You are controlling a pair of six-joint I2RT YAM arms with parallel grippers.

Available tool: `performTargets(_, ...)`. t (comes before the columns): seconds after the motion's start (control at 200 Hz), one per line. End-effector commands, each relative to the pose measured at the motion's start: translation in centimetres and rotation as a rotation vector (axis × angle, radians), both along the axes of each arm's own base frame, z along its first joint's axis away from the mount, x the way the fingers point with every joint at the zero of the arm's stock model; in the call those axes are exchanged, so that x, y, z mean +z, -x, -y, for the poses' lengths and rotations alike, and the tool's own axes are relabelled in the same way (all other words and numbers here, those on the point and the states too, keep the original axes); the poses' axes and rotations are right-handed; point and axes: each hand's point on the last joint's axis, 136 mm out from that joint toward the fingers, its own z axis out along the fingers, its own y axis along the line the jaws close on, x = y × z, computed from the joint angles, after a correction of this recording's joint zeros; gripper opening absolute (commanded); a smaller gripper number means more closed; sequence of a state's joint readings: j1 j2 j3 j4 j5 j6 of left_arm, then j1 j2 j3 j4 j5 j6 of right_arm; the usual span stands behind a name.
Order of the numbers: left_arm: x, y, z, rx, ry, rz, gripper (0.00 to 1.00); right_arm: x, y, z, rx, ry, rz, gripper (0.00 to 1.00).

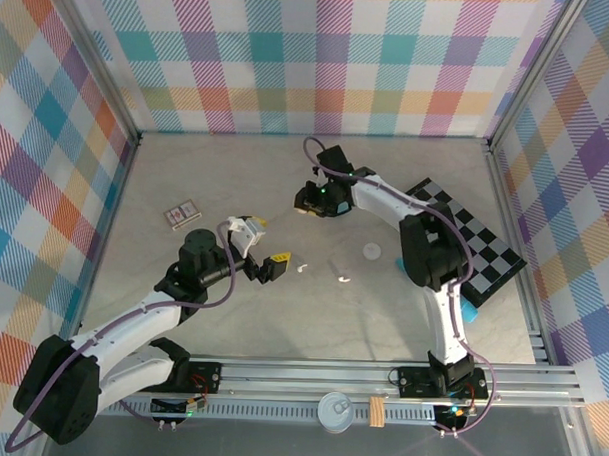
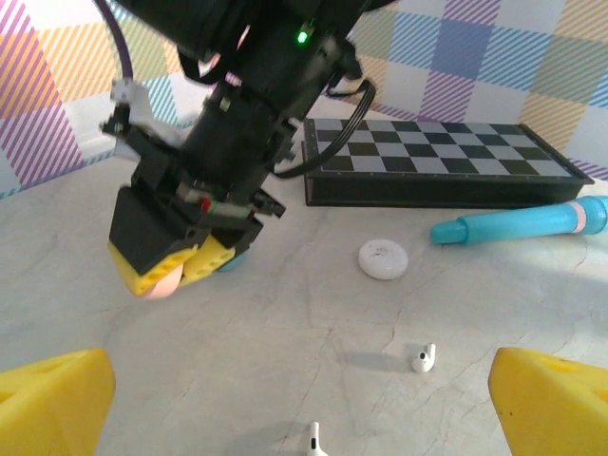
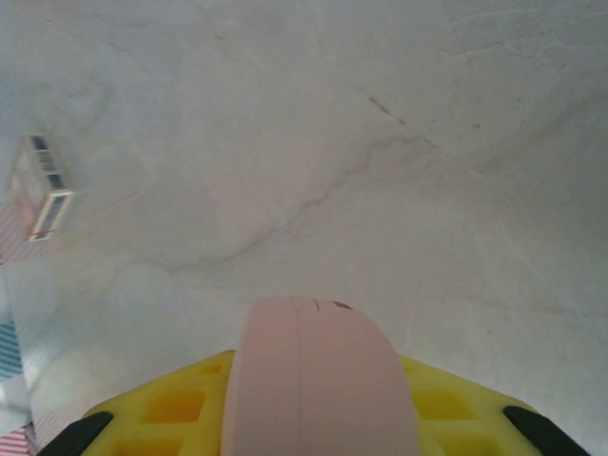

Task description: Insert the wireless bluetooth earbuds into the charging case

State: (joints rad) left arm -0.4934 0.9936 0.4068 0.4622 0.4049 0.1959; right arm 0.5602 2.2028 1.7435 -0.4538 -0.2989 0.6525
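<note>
Grey marbled tabletop enclosed by plaid walls, seen from above and from both wrists.

(a) Left gripper: jaws spread wide and holding nothing. In its wrist view the yellow fingers stand at the two lower corners of the frame.

(b) Two white earbuds lie loose on the tabletop. The nearer earbud lies just beside the left gripper at 3 o'clock. In the left wrist view it falls between the spread fingers, close to the lower edge and touching neither. The farther earbud also lies at 3 o'clock, well apart from the jaws. In the wrist view it sits ahead of the gap, toward the right-hand finger.

(c) White round case: closed, at 1 o'clock from the farther earbud.

(d) Right gripper: at 1 o'clock from the left gripper, jaws pinching a closed pink case that protrudes between its yellow fingers.

(e) Chessboard and teal tube: at 3 o'clock on the tabletop.

(f) Small box: at 10 o'clock from the left gripper.
</note>
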Motion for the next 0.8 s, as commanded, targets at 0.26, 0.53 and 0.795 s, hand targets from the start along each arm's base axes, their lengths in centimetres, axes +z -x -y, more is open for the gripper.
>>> performTargets(0.26,-0.9,-0.5,0.5,-0.004,-0.023,0.001,1.0,-3.6,-1.9,-2.0,0.052,0.042,-0.015,0.27)
performTargets(0.53,-0.3,-0.6,0.6,-0.002,0.0,0.004,1.0,-3.8,-2.2,-0.5,0.041,0.136,0.004,0.51)
performTargets(0.795,0.2,-0.6,0.7,-0.008,0.01,0.015,1.0,-1.2,-1.5,3.8,0.023,0.268,0.094,0.74)
